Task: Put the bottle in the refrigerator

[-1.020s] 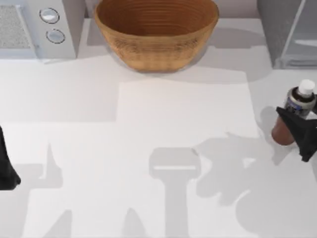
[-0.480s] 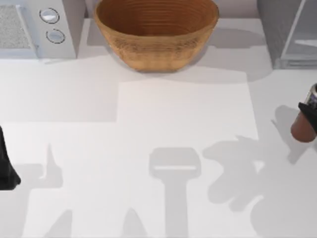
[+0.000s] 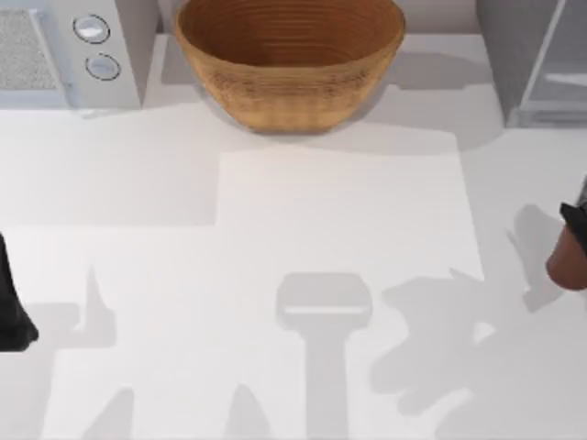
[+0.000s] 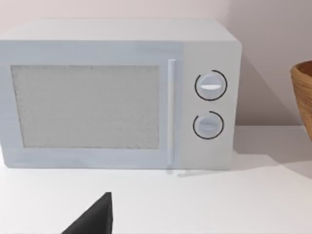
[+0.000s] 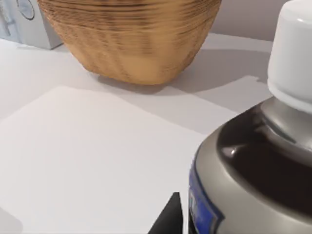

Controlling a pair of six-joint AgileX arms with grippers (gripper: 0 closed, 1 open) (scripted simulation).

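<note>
The reddish-brown bottle hangs at the table's far right edge, cut off by the top view's border. My right gripper is shut on it, its black fingers across the upper part. In the right wrist view the bottle is close up, with a white cap, a dark neck and a grey-blue label band; one black finger lies against its side. The refrigerator, grey with a pale glassy door panel, stands at the back right, behind the bottle. My left gripper is parked at the left edge, open.
A large woven basket stands at the back centre, also seen as the basket in the right wrist view. A white appliance with two round dials stands at the back left, facing the left wrist camera.
My right gripper has carried the bottle to the right and slightly toward the front, so most of it has passed beyond the top view's border. The left arm has not moved.
</note>
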